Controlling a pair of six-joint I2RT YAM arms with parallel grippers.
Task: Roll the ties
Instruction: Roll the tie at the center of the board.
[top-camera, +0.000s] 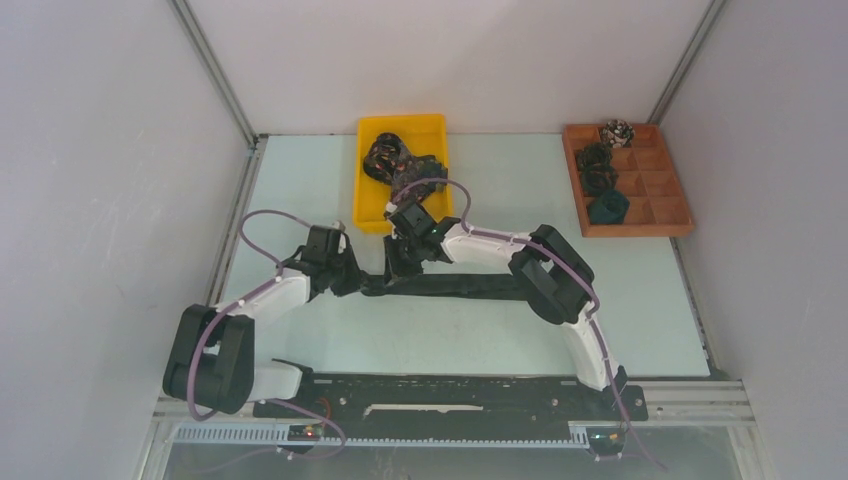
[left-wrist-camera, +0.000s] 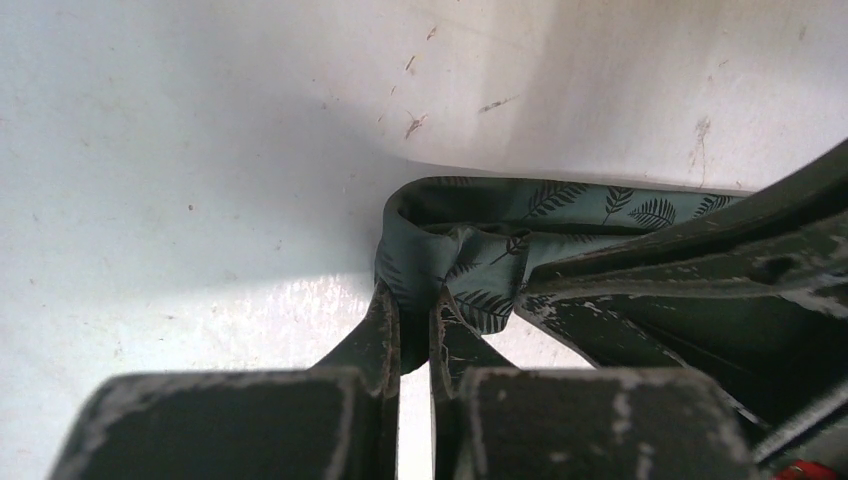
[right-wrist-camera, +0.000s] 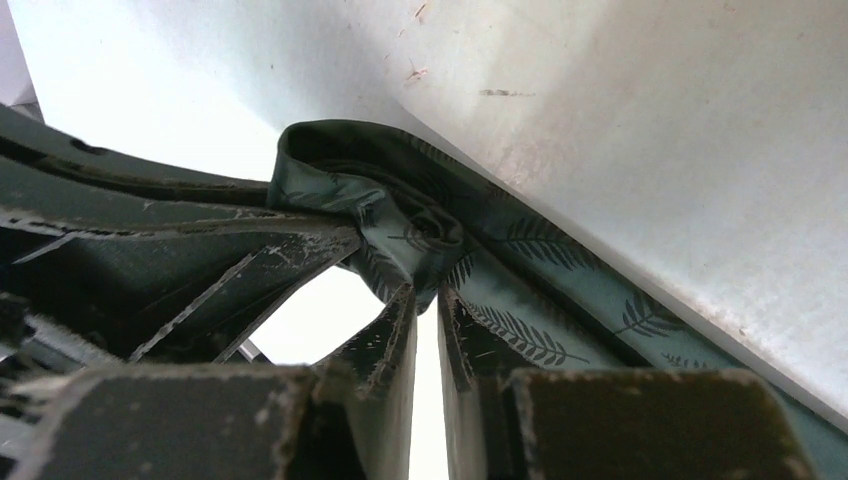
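A dark green tie (top-camera: 470, 287) with a fern-leaf print lies stretched left to right across the middle of the table. Its left end is folded into a small loop (left-wrist-camera: 470, 235). My left gripper (left-wrist-camera: 412, 300) is shut on that loop, with cloth pinched between its fingertips. My right gripper (right-wrist-camera: 427, 292) meets the same fold (right-wrist-camera: 400, 215) from the other side, jaws nearly closed with fabric caught at the tips. In the top view, the left gripper (top-camera: 352, 280) and right gripper (top-camera: 398, 268) stand close together at the tie's left end.
A yellow bin (top-camera: 372, 170) behind the grippers holds a heap of unrolled dark ties (top-camera: 395, 160). A brown compartment tray (top-camera: 670, 190) at the back right holds several rolled ties (top-camera: 600, 180). White walls enclose the table on three sides.
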